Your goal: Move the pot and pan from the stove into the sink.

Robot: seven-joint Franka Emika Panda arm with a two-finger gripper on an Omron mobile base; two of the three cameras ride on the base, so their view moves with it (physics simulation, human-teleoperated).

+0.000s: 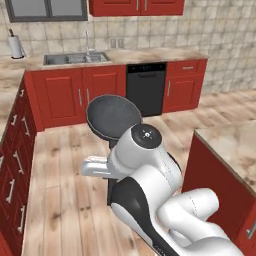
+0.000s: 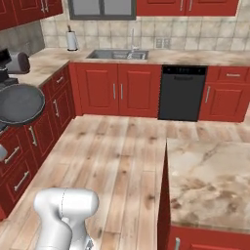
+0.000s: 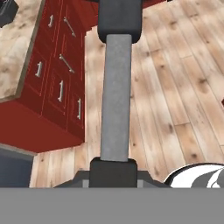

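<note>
Pan airborne over wood floor, clear of counters; bowl tilted, open face toward base cameras. Hand view: handle long axis runs straight away from gripper, bottom to top. Jaws pinched on handle's near end. Arm folded at elbow, wrist raised behind pan. Sink far back under window, right of paper towel roll.

Red base cabinets run beneath the beige counter. Black dishwasher fitted alongside. Paper towel roll upright near window.
</note>
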